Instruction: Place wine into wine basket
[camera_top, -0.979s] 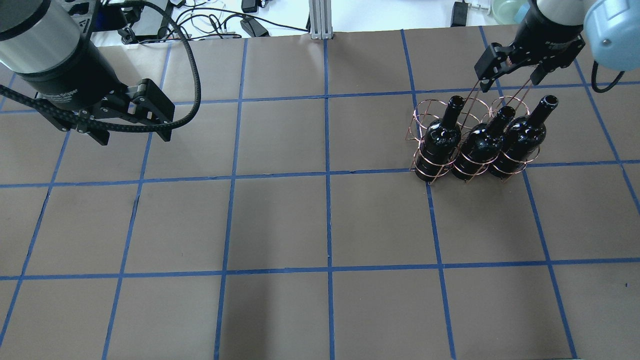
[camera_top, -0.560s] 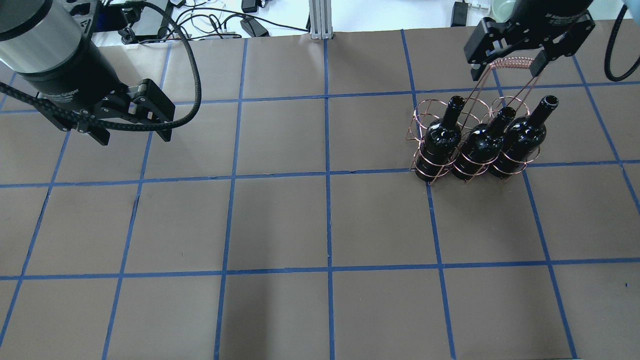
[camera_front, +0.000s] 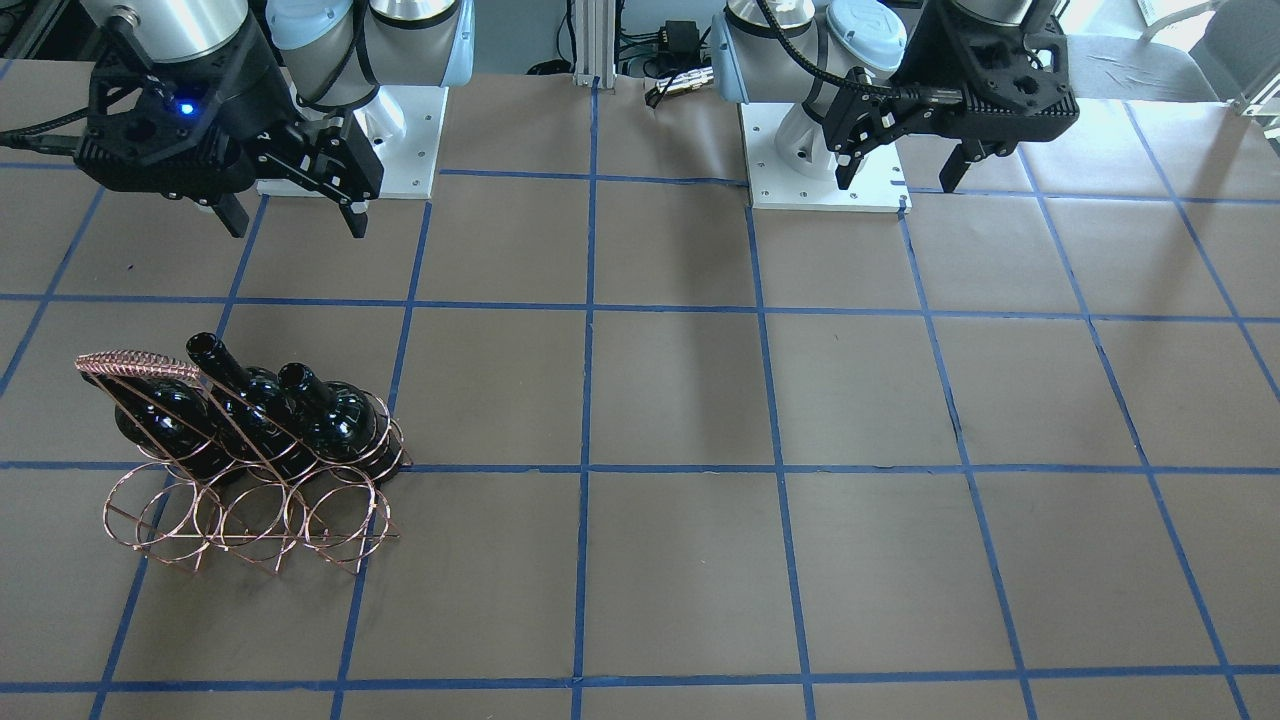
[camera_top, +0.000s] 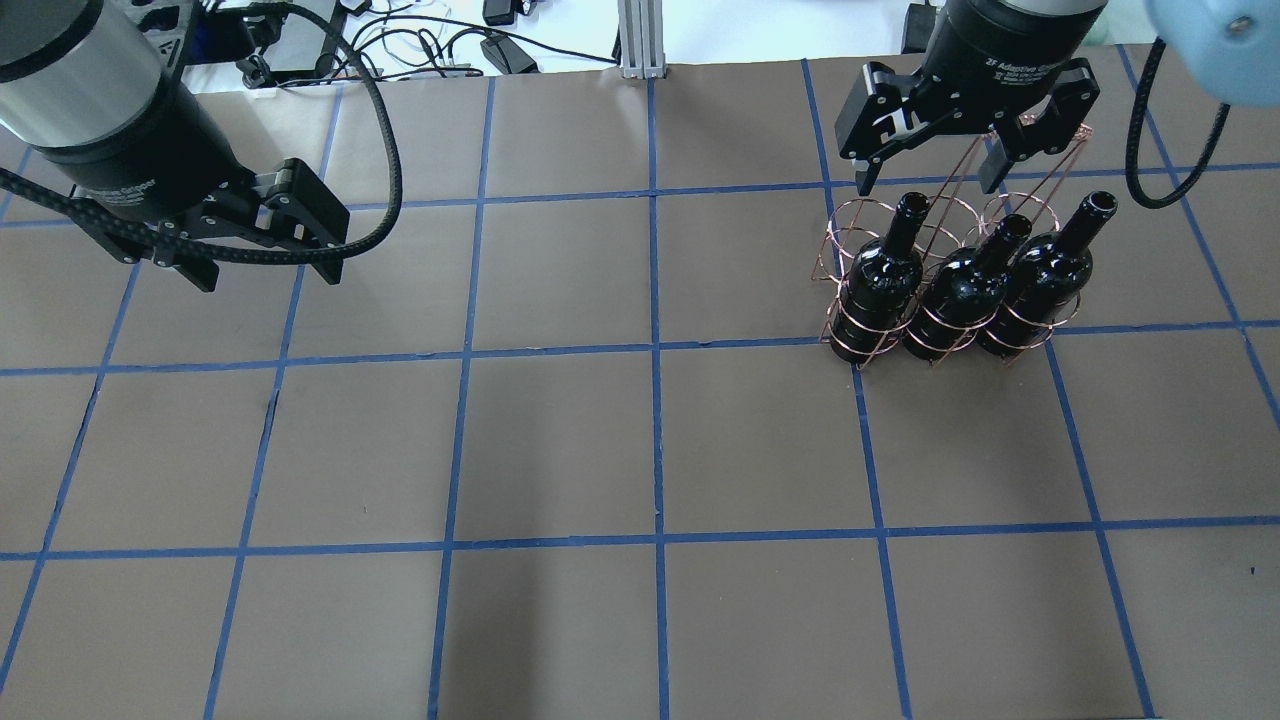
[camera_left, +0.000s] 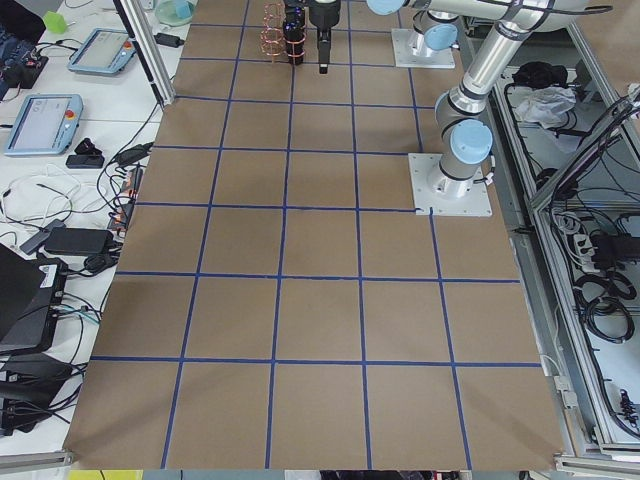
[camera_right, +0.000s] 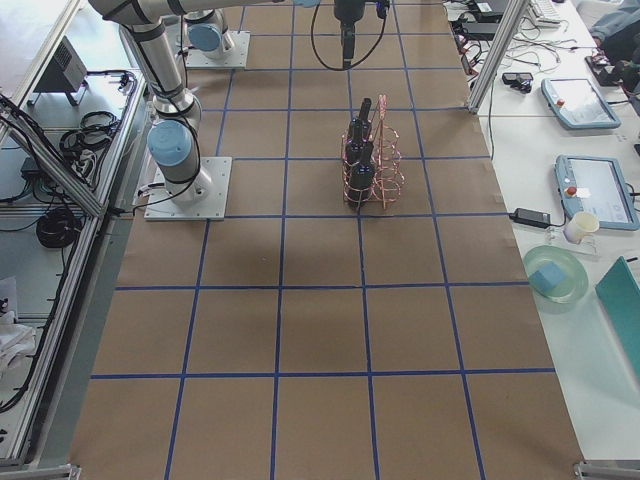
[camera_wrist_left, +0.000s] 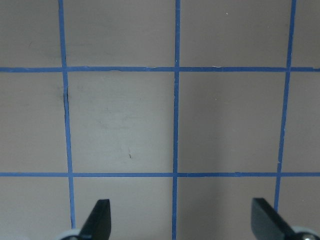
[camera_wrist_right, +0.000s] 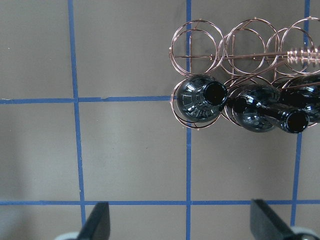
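The wine basket (camera_top: 860, 203), a copper wire rack, stands at the table's right in the overhead view. Three dark wine bottles (camera_top: 882, 280) (camera_top: 960, 285) (camera_top: 1040, 270) stand upright in its near row of rings. The far row is empty. The front view shows the basket's coiled handle (camera_front: 140, 365) and the bottles (camera_front: 330, 420). My right gripper (camera_top: 930, 170) is open and empty, high above the basket's far left side. Its wrist view looks down on the bottle mouths (camera_wrist_right: 216, 93) and the rack (camera_wrist_right: 250, 56). My left gripper (camera_top: 268, 270) is open and empty, far off at the left.
Brown paper with a blue tape grid (camera_top: 655, 350) covers the table. Cables and small devices (camera_top: 500, 50) lie past the far edge. The arm bases (camera_front: 820, 160) stand at the robot's side. Tablets and a bowl (camera_right: 555, 272) sit on a side bench.
My right gripper has moved left from over the basket's handle end and stays open. The basket, the bottles and my left arm have not moved.
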